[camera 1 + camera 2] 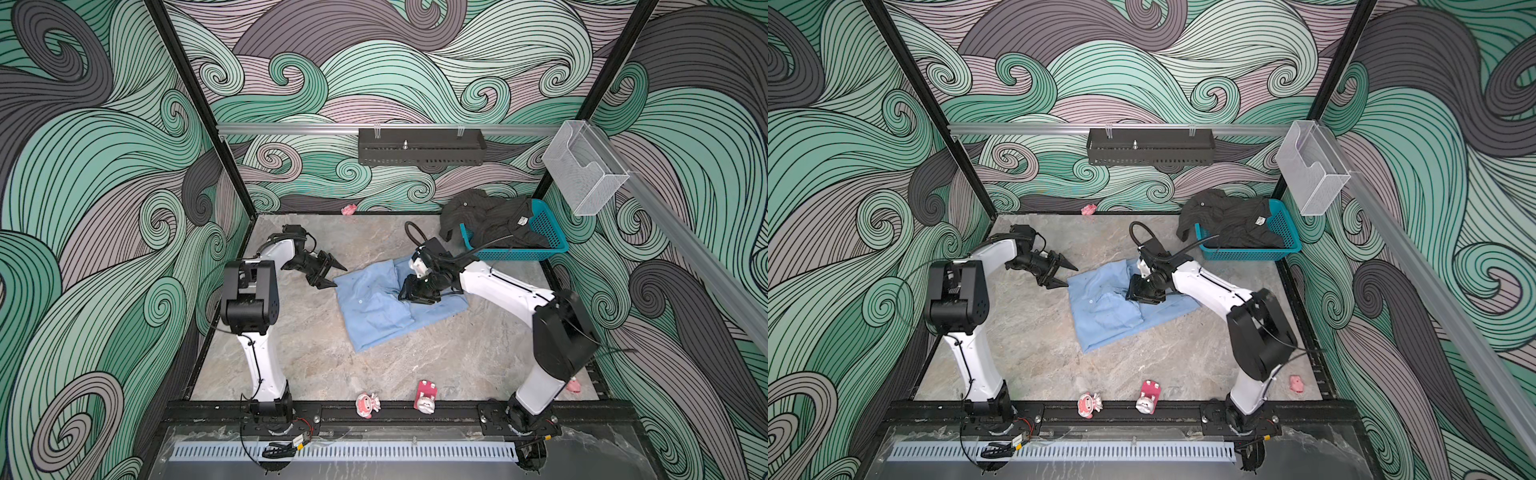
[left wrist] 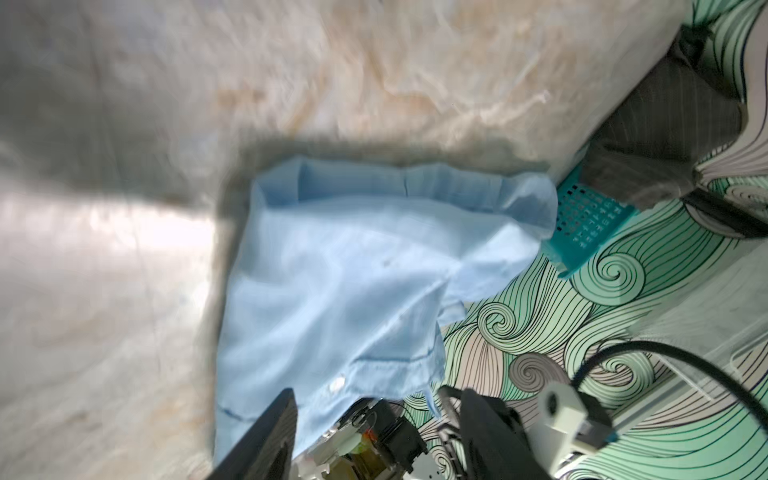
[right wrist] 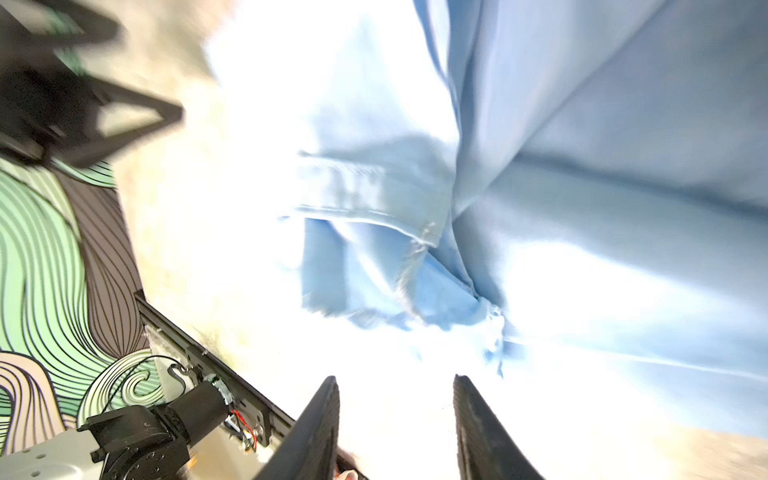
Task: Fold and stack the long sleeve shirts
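Observation:
The light blue long sleeve shirt (image 1: 374, 307) (image 1: 1104, 316) lies folded into a rough rectangle in the middle of the table. My left gripper (image 1: 340, 277) (image 1: 1072, 277) stands open just off its left edge, with nothing between the fingers; in the left wrist view the gripper (image 2: 380, 392) faces the blue cloth (image 2: 353, 270). My right gripper (image 1: 409, 293) (image 3: 395, 378) hovers over the shirt's right half, open and empty, with creased blue cloth (image 3: 582, 145) beyond it. The dark charcoal shirt (image 1: 486, 220) (image 1: 1225, 220) lies crumpled in the basket, spilling over its left end.
The teal basket (image 1: 519, 253) (image 1: 1246, 253) stands at the back right corner. Two pink toys (image 1: 368, 405) (image 1: 426, 397) lie at the front edge, with a third (image 1: 573, 385) by the right arm's base. A black rack (image 1: 422, 146) hangs on the back wall.

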### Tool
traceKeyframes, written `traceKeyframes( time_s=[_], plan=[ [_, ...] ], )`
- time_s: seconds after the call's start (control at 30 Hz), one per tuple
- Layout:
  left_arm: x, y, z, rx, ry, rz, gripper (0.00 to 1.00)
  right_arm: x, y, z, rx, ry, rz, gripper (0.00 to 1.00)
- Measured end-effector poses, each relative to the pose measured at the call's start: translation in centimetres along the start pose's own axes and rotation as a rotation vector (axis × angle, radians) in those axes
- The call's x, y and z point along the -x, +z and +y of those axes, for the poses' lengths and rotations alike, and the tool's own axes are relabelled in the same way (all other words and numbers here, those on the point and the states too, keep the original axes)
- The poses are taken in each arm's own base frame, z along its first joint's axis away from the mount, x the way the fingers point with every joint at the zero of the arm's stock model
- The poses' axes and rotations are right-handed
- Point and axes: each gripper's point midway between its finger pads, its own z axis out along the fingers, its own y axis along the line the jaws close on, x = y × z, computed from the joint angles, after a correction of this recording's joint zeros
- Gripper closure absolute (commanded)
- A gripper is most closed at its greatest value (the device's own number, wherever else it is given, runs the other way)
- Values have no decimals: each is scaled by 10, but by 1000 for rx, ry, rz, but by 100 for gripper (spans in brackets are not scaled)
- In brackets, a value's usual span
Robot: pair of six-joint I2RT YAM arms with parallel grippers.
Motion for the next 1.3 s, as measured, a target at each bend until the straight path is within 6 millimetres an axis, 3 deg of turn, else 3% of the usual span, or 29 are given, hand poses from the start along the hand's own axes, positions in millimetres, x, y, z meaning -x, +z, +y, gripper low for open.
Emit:
traceKeyframes(
  time_s=[0.13,0.3,0.43,0.57,0.7,0.9,1.0,1.2,1.3],
  plan=[
    [-49,-8,6,18,70,11,34,9,-11,2,-23,-52,-43,49],
    [-99,13,37,81,63,91,33,6,20,-10,-83,-93,33,45],
    [-122,29,53,121,53,142,33,-2,46,-20,-116,-133,98,38],
    [-127,37,56,124,60,149,34,-8,63,-28,-131,-168,140,38],
    [-126,41,59,119,56,143,40,-10,75,-31,-121,-196,158,48],
    [-123,42,58,113,62,136,36,-20,77,-35,-103,-196,168,42],
    [-123,41,57,116,63,136,36,-27,58,-39,-137,-193,150,40],
    [-118,37,44,94,82,118,38,-6,-1,-17,-143,-241,-20,38],
    [-115,37,29,71,97,107,39,-4,3,-16,-143,-241,-17,38]
  ],
)
